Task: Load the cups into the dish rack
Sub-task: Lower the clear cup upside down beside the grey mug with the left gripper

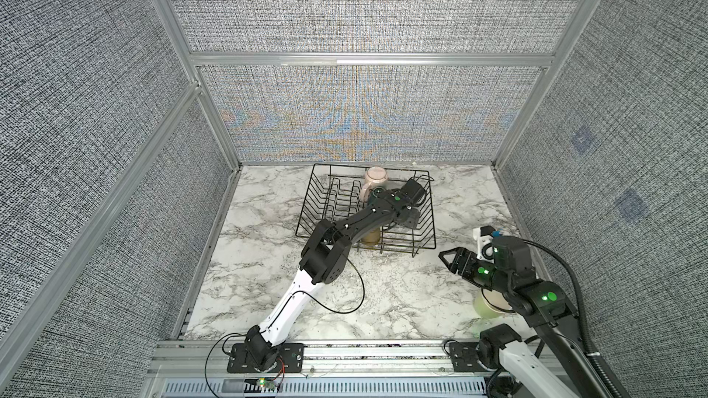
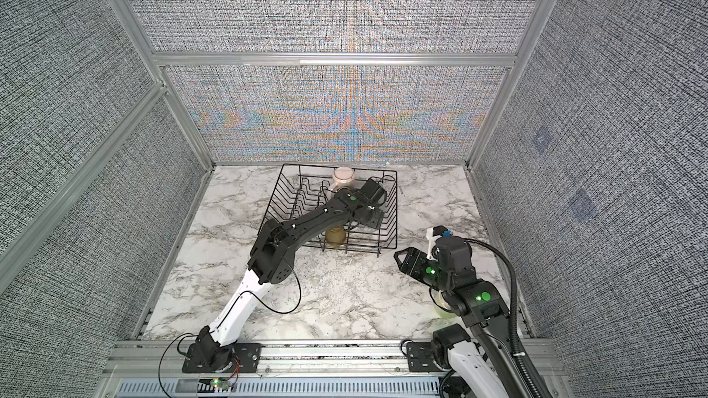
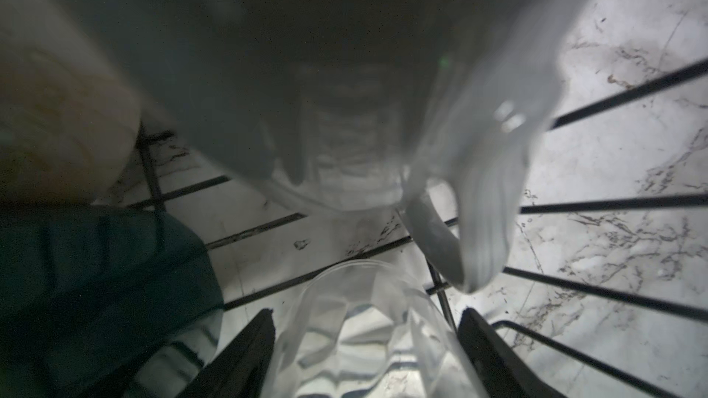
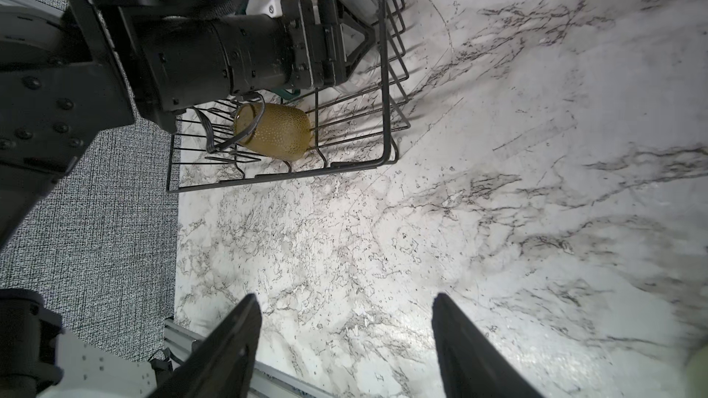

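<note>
Left gripper (image 3: 366,313) is inside dish rack (image 1: 432,212). Its jaws flank clear tumbler (image 3: 364,342); cannot tell if clamped. Amber tumbler (image 4: 276,134) lies sideways in rack, pink mug (image 1: 376,178) at far end. Right gripper (image 4: 344,300) jaws apart, empty, above table (image 4: 498,185). Yellow-green cup (image 1: 488,306) stands on table beneath right arm.

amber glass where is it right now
In both top views the amber glass sits inside the dish rack at its near edge, partly hidden under the left arm.
</note>
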Available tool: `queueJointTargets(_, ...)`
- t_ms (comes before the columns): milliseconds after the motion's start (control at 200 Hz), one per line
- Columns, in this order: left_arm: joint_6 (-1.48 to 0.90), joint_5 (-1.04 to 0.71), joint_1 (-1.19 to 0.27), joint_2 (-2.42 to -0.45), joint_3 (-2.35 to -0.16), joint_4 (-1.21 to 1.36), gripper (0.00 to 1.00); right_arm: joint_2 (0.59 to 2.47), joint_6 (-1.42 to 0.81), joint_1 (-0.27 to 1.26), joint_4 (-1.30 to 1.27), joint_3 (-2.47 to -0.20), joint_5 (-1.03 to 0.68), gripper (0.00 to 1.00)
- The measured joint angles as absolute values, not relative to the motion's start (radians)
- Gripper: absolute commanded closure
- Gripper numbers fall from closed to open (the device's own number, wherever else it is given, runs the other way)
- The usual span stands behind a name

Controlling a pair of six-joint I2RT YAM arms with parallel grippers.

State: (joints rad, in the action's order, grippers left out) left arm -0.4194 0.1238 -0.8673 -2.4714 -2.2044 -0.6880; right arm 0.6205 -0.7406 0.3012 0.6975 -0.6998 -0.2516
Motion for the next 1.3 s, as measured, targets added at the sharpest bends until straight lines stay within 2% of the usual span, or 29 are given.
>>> queueJointTargets(275, -0.451, 0.165, -0.868, -2.399, -2.111, -0.592, 0.32, 0.638, -0.752, 0.301, 0.680, -0.696, -0.276, 0.29)
queueJointTargets(465, -0.456, 0.157, -0.868, -2.432, -2.152, -0.562, 0.32, 0.653, -0.765, 0.301, 0.668, -0.696, -0.292, 0.29)
queueJointTargets(755, -0.456, 0.152, -0.868, -2.495, -2.207, -0.556, 0.26, 0.656, -0.773, 0.301, 0.670, -0.707, -0.292, 0.29)
queueJointTargets(880, -0.456, 0.152, -0.868, -2.500, -2.210, -0.556, 0.20, 0.651, -0.772, 0.301, 0.677, -0.715, -0.276, 0.29)
queueJointTargets(1296, -0.451, 0.162, -0.881, -2.399, -2.148, -0.555, 0.19, 0.646, -0.751, 0.301, 0.750, -0.747, -0.184, 0.28)
